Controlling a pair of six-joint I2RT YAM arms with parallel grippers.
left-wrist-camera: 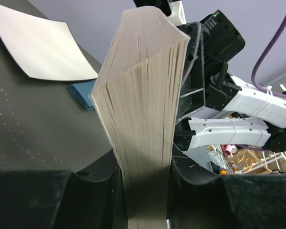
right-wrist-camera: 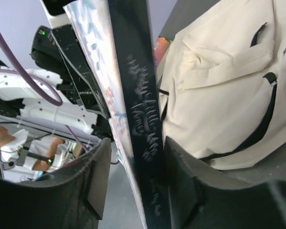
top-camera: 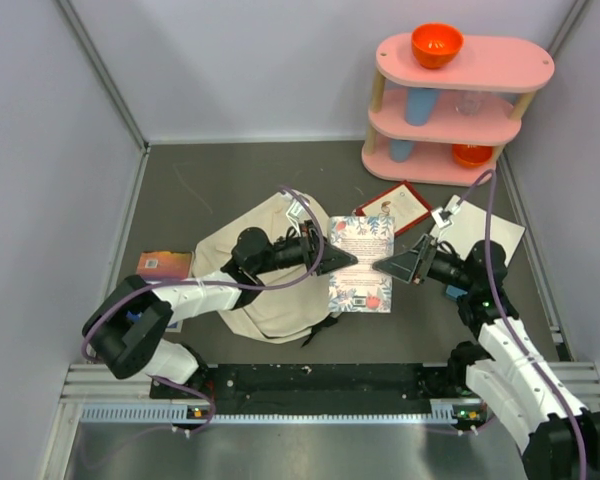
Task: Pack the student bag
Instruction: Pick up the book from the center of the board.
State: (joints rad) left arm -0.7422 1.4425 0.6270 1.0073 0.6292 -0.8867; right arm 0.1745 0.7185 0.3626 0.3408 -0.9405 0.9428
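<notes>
The student bag [top-camera: 242, 250], a cream canvas backpack with black straps, lies flat left of centre; it fills the right of the right wrist view [right-wrist-camera: 219, 90]. A floral-covered book [top-camera: 361, 265] is held above the table beside the bag. My left gripper [top-camera: 342, 258] is shut on its page edge, with both jaws pressed against the covers. From the other side, my right gripper [top-camera: 383, 266] straddles the dark spine [right-wrist-camera: 140, 114]. Its jaws are open, the right finger [right-wrist-camera: 186, 167] touching the spine and the left finger standing clear of the cover.
A pink three-tier shelf [top-camera: 485, 70] at the back right carries an orange bowl [top-camera: 437, 44] and a blue cup [top-camera: 420, 105]. A red book [top-camera: 395, 203] and a white sheet [top-camera: 490, 232] lie right of the held book. An orange book [top-camera: 165, 265] lies left of the bag.
</notes>
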